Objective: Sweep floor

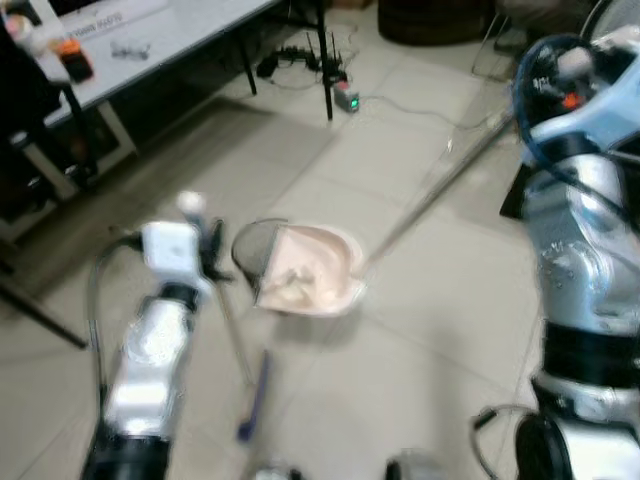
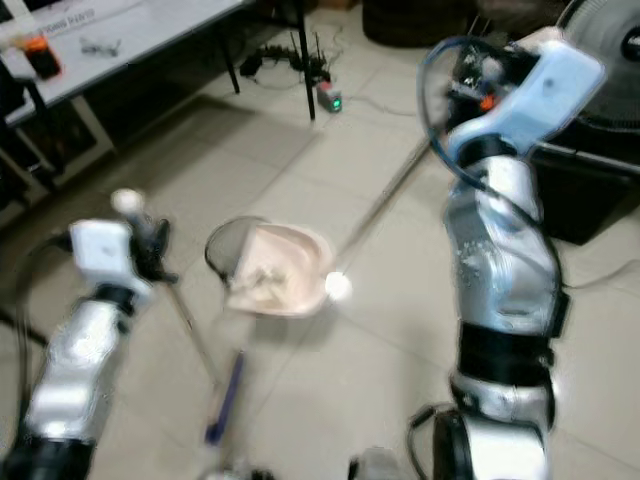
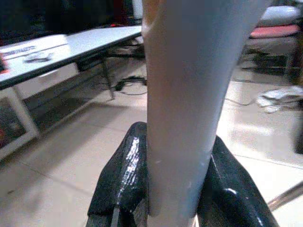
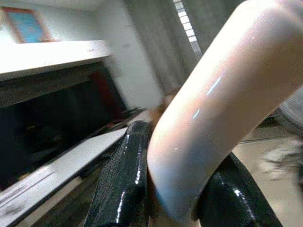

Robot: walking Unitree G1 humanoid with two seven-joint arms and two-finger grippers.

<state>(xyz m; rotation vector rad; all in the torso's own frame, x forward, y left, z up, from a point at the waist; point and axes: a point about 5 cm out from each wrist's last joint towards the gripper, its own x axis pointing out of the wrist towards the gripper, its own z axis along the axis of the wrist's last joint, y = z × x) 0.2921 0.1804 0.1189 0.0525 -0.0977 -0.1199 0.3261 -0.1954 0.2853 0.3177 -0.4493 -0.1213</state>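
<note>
— On the tiled floor point(image 1: 430, 330), just in front of the robot, what lies there?

— A pale pink dustpan point(image 1: 305, 270), with whitish crumpled scraps in its tray. It is the landmark; everything else I place from it. Its long silver handle point(image 1: 440, 185) runs up from the pan's right rim to the right gripper point(image 4: 173, 189).

— And that gripper's state?

— Its two black fingers point(image 4: 120, 184) are clamped on the pale pink curved grip at the handle's top (the right wrist view shows it pressed between them).

— The left one?

— The left gripper point(image 3: 182, 189) sits just left of the dustpan, fingers point(image 3: 123, 175) squeezed against a grey pole point(image 3: 184, 104). That pole is the broom stick point(image 1: 235, 340), which slants down to the floor on the near side of the pan, beside a blue-purple part point(image 1: 252, 400) too blurred to name.

— Beyond the dustpan?

— A white tabletop point(image 1: 150, 40) on black legs, to the far left of the pan, carrying an orange-and-black object point(image 1: 72, 58). Under its right end lie black cables and a small box with a green light point(image 1: 346, 100).
</note>
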